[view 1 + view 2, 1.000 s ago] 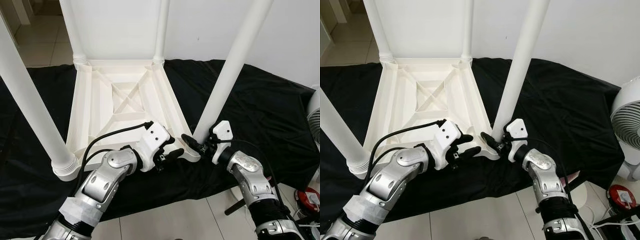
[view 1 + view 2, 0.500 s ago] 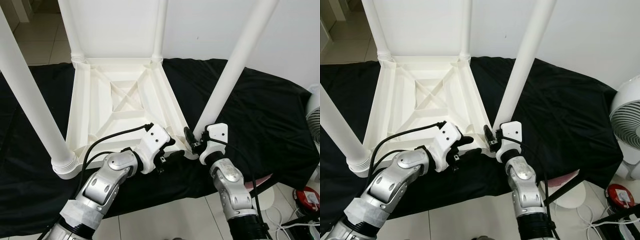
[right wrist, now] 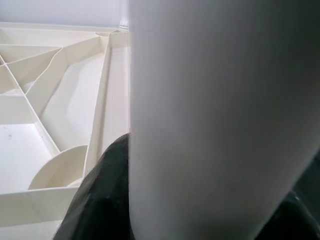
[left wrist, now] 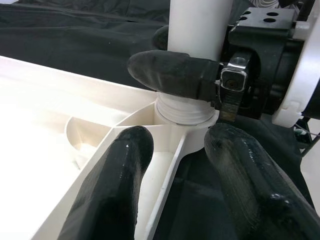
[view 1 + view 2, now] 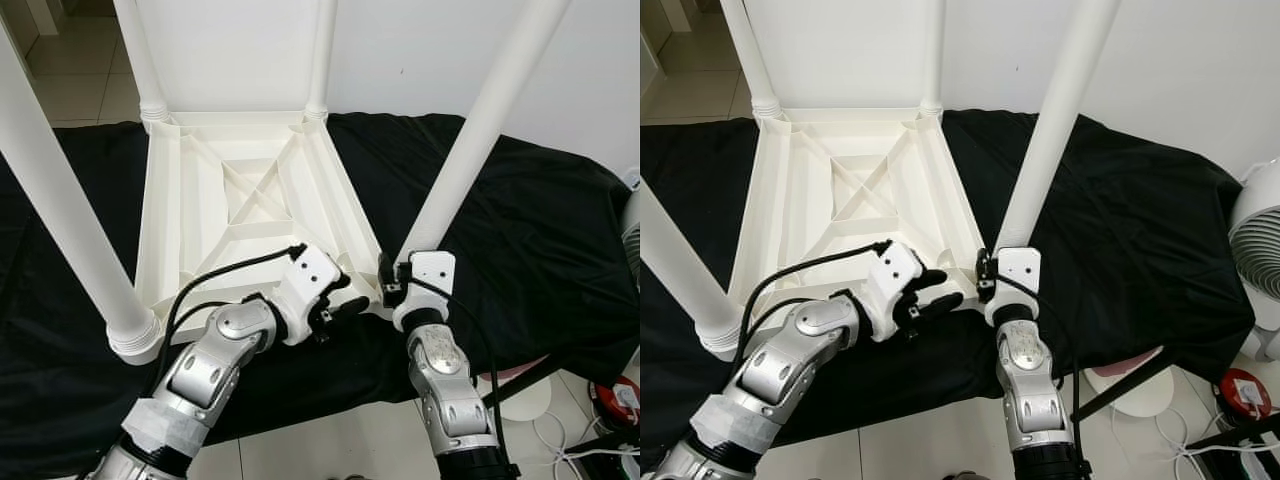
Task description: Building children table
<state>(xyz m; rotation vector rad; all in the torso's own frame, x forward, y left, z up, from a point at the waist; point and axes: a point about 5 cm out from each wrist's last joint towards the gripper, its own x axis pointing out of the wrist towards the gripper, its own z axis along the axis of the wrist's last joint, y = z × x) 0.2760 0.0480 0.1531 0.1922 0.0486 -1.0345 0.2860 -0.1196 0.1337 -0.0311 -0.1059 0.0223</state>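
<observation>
The upside-down white table point(image 5: 245, 195) lies mid-frame on a black cloth point(image 5: 520, 220), all four legs up. The right gripper point(image 5: 388, 290) squeezes the last leg point(image 5: 470, 150); the left gripper point(image 5: 343, 300) is open around its corner.

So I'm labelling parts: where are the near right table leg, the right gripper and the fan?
near right table leg point(image 5: 1045, 140), right eye view, mid shaft
right gripper point(image 4: 172, 70), left wrist view, finger across leg
fan point(image 5: 1257, 240), right eye view, grille
</observation>
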